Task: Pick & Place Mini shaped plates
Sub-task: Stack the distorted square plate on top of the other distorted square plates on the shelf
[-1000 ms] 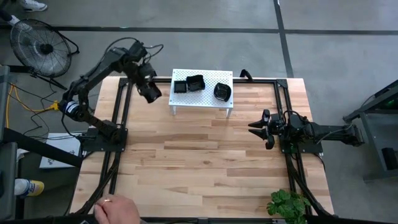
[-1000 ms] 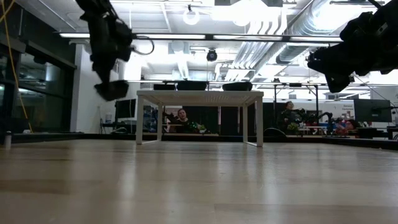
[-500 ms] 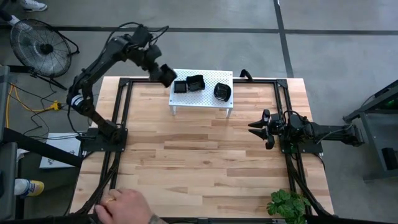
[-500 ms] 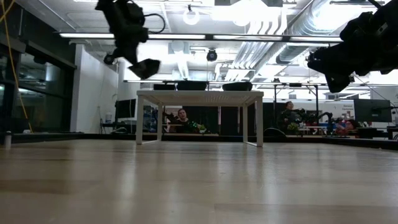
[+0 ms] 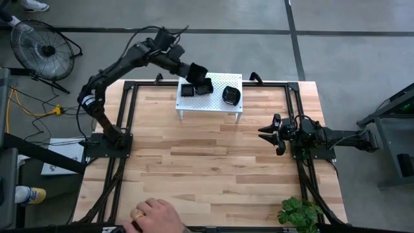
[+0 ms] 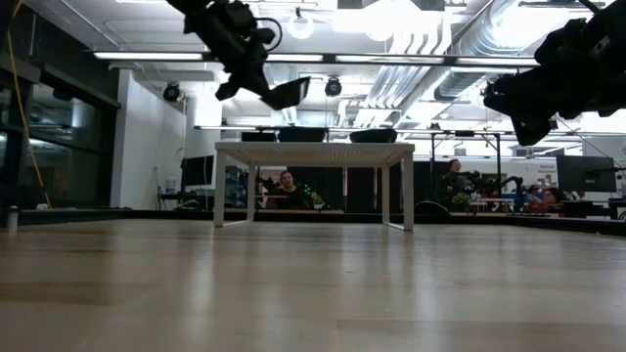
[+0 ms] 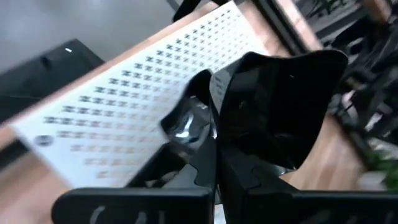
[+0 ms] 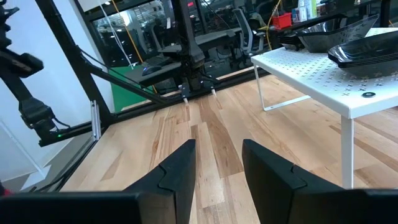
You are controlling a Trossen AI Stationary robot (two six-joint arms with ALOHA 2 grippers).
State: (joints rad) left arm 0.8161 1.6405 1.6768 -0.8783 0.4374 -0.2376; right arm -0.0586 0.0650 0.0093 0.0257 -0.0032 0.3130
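Note:
My left gripper (image 5: 192, 69) hangs over the left end of the white perforated stand (image 5: 217, 103), shut on a glossy black mini shaped plate (image 7: 273, 99); the low view shows that plate (image 6: 289, 93) well above the stand top. Three more black plates rest on the stand: one at its left (image 5: 187, 90), one beside it (image 5: 205, 86) and one at the right (image 5: 231, 96). My right gripper (image 5: 266, 133) waits open at the table's right side, level, with nothing between its fingers (image 8: 180, 171). My left gripper pinches the plate's rim (image 7: 217, 99) between its two shut fingers, coming slanting down from the table's far left. The plate juts out ahead of the fingertips, tilted and lifted clear of the stand.
A person's hand (image 5: 155, 217) lies at the table's near edge. A green plant (image 5: 299, 212) stands at the near right corner. Bare wooden tabletop (image 5: 207, 162) stretches between the stand and the near edge.
My left gripper has risen and swung from left of the stand toward the table's right, ending over the stand's left end. It has rolled and tipped more level, staying shut on the plate. The person's hand has slid rightward along the near edge.

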